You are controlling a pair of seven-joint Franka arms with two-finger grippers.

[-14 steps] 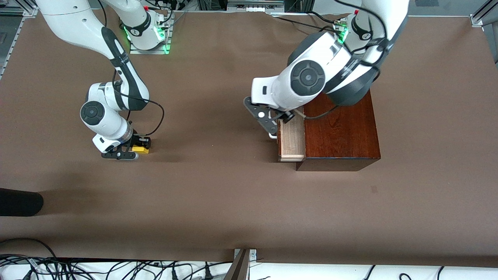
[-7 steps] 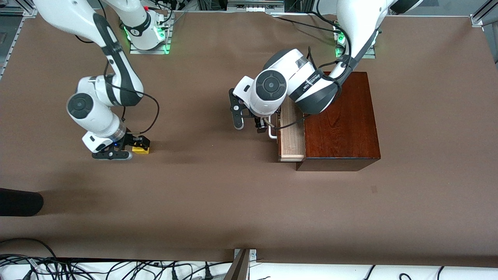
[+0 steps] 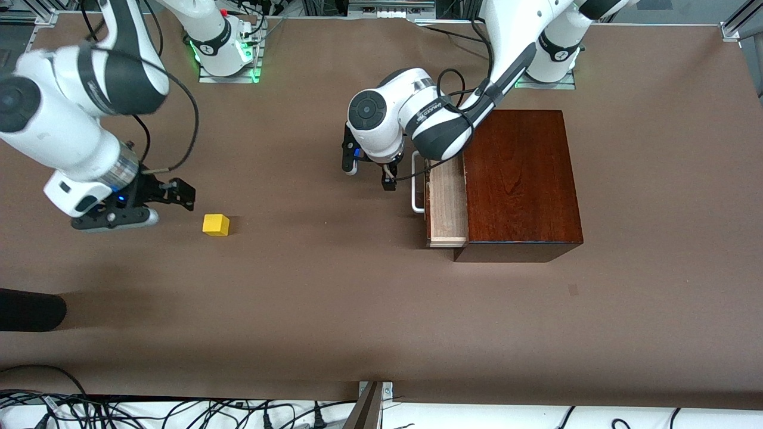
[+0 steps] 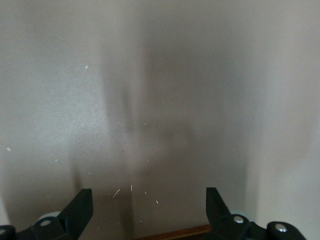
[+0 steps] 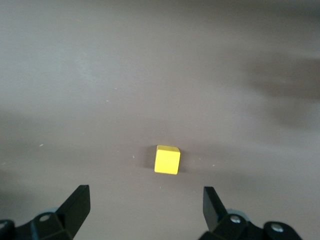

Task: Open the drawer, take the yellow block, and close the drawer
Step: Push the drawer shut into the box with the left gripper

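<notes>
The yellow block (image 3: 216, 224) sits alone on the brown table, toward the right arm's end; in the right wrist view it (image 5: 167, 159) lies a little ahead of the fingers. My right gripper (image 3: 162, 205) is open and empty, raised beside the block and clear of it. The drawer (image 3: 447, 205) stands partly pulled out of the mahogany box (image 3: 518, 179), its white handle (image 3: 417, 192) free. My left gripper (image 3: 368, 171) is open and empty over the table beside the handle, touching nothing. In its wrist view (image 4: 148, 207) only bare table and a thin reddish strip show.
The brown table mat (image 3: 334, 298) spreads between block and box. The arm bases (image 3: 226, 53) stand along the table's edge farthest from the camera. A dark object (image 3: 30, 310) lies at the right arm's end, near the camera. Cables (image 3: 179, 411) run along the nearest edge.
My right gripper has let go of the yellow block and lifted away toward the right arm's end. My left gripper has come down beside the drawer handle. The drawer has not moved.
</notes>
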